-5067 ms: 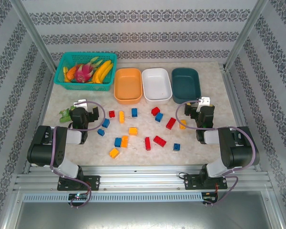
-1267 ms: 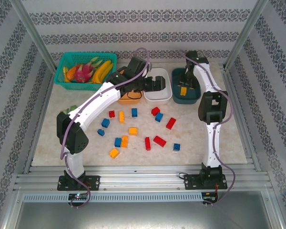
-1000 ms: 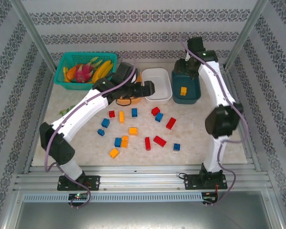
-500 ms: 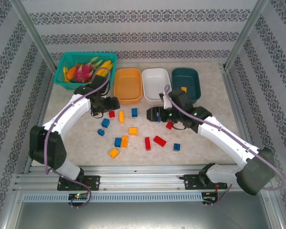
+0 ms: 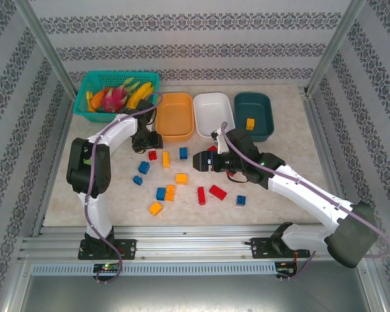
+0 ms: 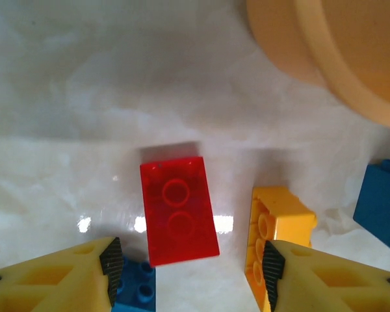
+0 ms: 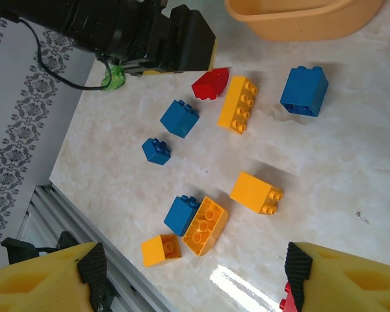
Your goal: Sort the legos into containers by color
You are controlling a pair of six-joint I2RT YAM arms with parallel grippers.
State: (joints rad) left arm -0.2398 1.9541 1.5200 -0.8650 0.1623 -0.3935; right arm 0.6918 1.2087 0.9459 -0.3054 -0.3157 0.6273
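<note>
Red lego point(image 6: 179, 220) lay near the orange container point(image 6: 351, 52), its near end just between the parted, empty jaws of the left gripper point(image 6: 192, 263), long axis pointing away, crosswise to their closing line; right gripper point(image 5: 199, 160), likewise parted and empty, hung farther off.

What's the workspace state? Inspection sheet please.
surface: glossy pale marbled tabletop.
job's things: small red, blue and yellow plastic bricks scattered; one yellow brick in dark teal oval plastic bin; orange oval bin, white oval bin: nothing seen.
clutter: teal mesh basket of toy fruit; green leafy toy.
grippers: left hand open over red brick; right hand open, holding nothing.
cables: purple cables along both arms.
surroundings: patterned wall panels, aluminium frame.
</note>
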